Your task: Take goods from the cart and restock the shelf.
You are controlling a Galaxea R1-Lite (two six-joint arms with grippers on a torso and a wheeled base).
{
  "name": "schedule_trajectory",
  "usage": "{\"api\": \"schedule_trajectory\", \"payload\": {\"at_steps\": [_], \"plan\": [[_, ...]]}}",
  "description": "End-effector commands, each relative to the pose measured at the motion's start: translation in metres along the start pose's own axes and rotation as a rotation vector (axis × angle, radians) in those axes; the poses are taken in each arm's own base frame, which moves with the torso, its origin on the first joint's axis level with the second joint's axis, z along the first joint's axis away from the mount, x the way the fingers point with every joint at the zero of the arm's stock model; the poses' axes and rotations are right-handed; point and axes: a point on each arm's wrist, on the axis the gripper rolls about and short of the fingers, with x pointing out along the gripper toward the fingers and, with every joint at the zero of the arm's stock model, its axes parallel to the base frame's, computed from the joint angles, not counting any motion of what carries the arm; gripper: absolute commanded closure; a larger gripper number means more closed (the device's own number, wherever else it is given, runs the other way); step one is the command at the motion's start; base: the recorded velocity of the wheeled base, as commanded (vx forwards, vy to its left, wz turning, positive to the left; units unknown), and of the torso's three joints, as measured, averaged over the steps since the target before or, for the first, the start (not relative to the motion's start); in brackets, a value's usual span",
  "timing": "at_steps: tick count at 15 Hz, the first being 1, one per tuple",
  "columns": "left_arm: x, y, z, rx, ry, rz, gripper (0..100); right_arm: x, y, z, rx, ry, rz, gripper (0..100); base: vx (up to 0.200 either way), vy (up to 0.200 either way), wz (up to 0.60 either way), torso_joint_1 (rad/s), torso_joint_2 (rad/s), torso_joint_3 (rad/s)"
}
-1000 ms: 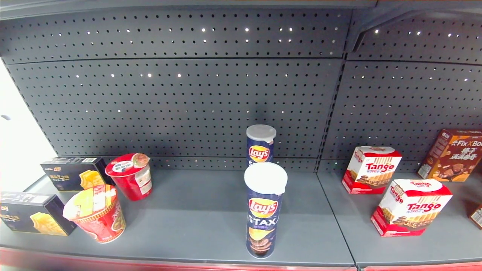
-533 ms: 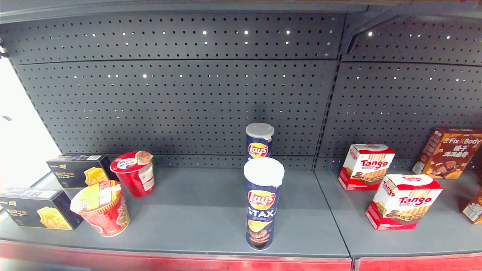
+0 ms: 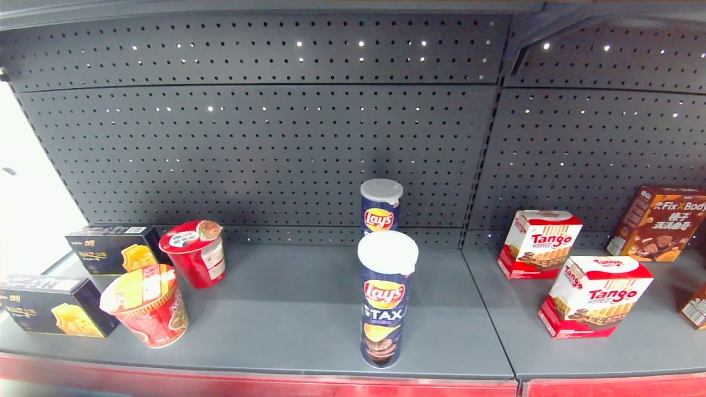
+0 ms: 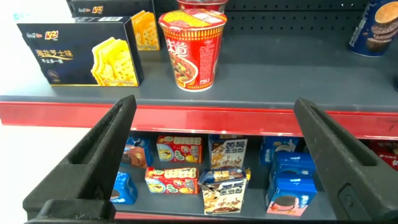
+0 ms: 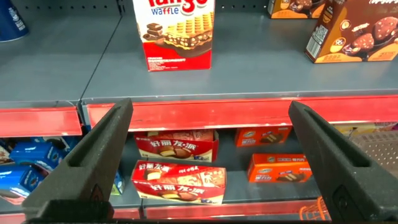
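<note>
The grey shelf (image 3: 298, 309) holds two tall blue chip cans (image 3: 386, 298), one behind the other, in the middle. Two red cup noodles (image 3: 146, 309) and two black cracker boxes (image 3: 52, 306) stand on the left, with red-and-white wafer boxes (image 3: 595, 298) on the right. My left gripper (image 4: 214, 109) is open and empty, level with the shelf's red front edge, below a cup noodle (image 4: 191, 46). My right gripper (image 5: 210, 109) is open and empty too, in front of a wafer box (image 5: 177, 31).
A brown snack box (image 3: 659, 223) stands at the far right. The shelf below holds small blue and yellow boxes (image 4: 217, 180) and red and orange boxes (image 5: 177, 180). A wire mesh (image 5: 379, 146) shows low at the right. Bare shelf lies between the cups and the cans.
The head view has shifted slightly, so the camera moved. The goods on the shelf stand as before.
</note>
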Motion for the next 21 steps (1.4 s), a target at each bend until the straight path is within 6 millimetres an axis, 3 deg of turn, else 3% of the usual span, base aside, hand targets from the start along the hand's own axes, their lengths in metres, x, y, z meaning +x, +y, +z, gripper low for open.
{"api": "schedule_trajectory", "payload": {"at_steps": [1, 21], "plan": [[0.0000, 0.0000, -0.0002, -0.001, 0.000, 0.000, 0, 0.0000, 0.0000, 0.0000, 0.000, 0.000, -0.001, 0, 0.000, 0.000, 0.00, 0.000, 0.00, 0.000], [-0.0001, 0.0000, 0.0002, -0.001, -0.001, 0.000, 0, 0.0000, 0.0000, 0.0000, 0.000, 0.000, -0.001, 0, 0.000, 0.000, 0.00, 0.000, 0.00, 0.000]]}}
